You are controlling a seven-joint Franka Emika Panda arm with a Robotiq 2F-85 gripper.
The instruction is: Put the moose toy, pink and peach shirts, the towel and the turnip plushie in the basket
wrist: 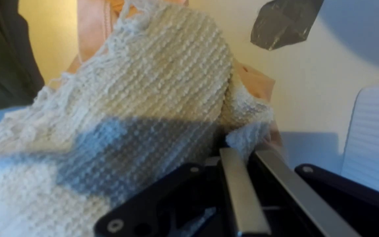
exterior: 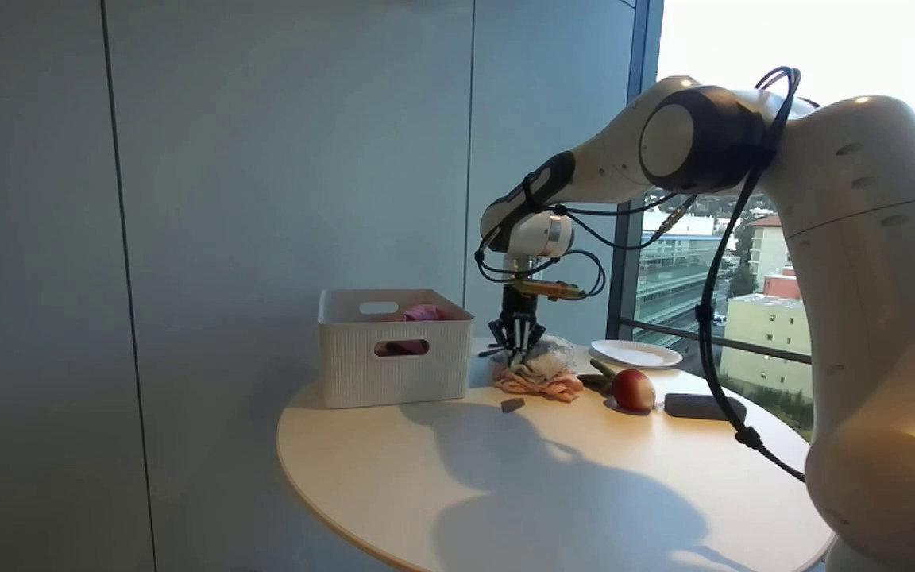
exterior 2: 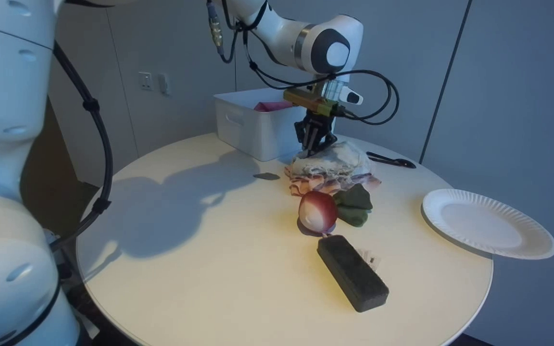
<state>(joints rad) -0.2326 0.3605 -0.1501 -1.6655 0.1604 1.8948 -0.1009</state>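
Black two-fingered gripper (wrist: pixel 248 154) is down at the basket-side edge of the cream, coarse-woven towel (wrist: pixel 163 75). Its fingers stand close together with a small bunched fold of towel between them; taken as a pinch, firmness not verifiable. Towel lies heaped on the crumpled peach cloth shirt (exterior: pixel 541 388), near the white ribbed plastic basket (exterior: pixel 382 380). Round red-and-white turnip plushie with green leaves (exterior 2: pixel 318 211) sits on the table (exterior: pixel 378 461), near the shirt.

Handling (judged): towel soft, limp, light, nothing to break. Rough weave should grip well; the loose fringe would slip or snag. Best hold is a thick gathered fold well in from the fringe. The present fold is near one edge, so the bulk would likely hang to one side and want a high lift over the rim.

Not resolved: fingertip ends are lost in cloth and shadow, so cannot tell whether peach fabric is caught too. Towel covers most of the shirt and runs out of frame in the wrist view. Inside the basket only pink cloth (exterior: pixel 426 313) shows, presumably the pink shirt. Moose toy not visible in any view.
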